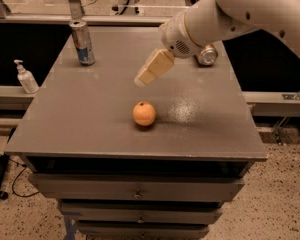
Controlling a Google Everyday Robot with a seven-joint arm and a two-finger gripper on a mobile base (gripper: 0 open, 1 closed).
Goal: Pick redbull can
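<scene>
A pump bottle stood off the surface's left edge. The redbull can stood upright near the far-left corner, its lettering unreadable. The gripper hung mid-surface, jaws open and empty, above an orange. Another can sat at the far-right corner.

The gripper hangs over the middle of the counter, with the orange nearer the front. Bare counter runs from there to the redbull can at the far left corner. A second can sits behind the arm, far right.
</scene>
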